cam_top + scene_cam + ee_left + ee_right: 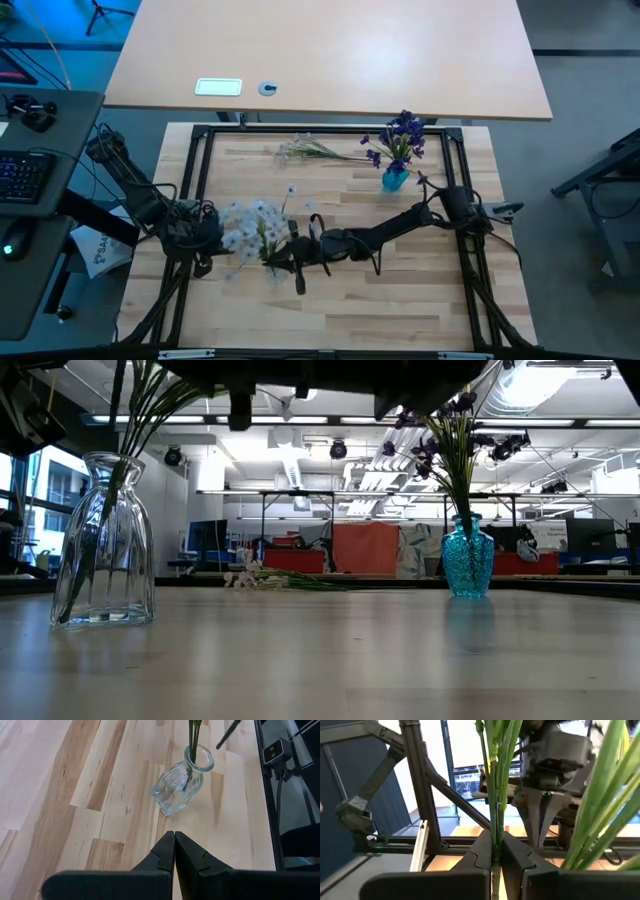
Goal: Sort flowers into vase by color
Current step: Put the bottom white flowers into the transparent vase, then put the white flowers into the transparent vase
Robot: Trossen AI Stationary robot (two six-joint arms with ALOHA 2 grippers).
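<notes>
In the high view, the clear vase (pixel 268 255) is mostly hidden under pale blooms (pixel 248 222) and the two arms. The left gripper (pixel 205 232) is seen at the left of the table, just beside the pale blooms; its fingers cannot be made out here. The right arm is stretched from the right edge toward the middle, and the right gripper (pixel 300 250) is placed just right of the clear vase. Purple flowers (pixel 402 135) are held in the blue vase (pixel 395 179) at the far right. A loose pale sprig (pixel 312 149) is laid flat on the far side, left of the blue vase.

In the low view, the clear vase (pixel 102 545) is shown at the left with green stems (pixel 110 490) inside; the blooms are cut off at the top. The blue vase (pixel 467 557) is set farther off at the right, and the loose sprig (pixel 275 579) is seen between them, far back. The grippers are not clearly seen.

In the left wrist view, the left gripper (pixel 174 851) is seen with fingers pressed together, nothing between them. The clear vase (pixel 181 782) stands apart beyond the tips, stems rising from its mouth.

In the right wrist view, the right gripper (pixel 496 851) is seen clamped on green stems (pixel 496 775); the blooms are cut off. The left gripper (pixel 545 815) is seen beyond.
</notes>
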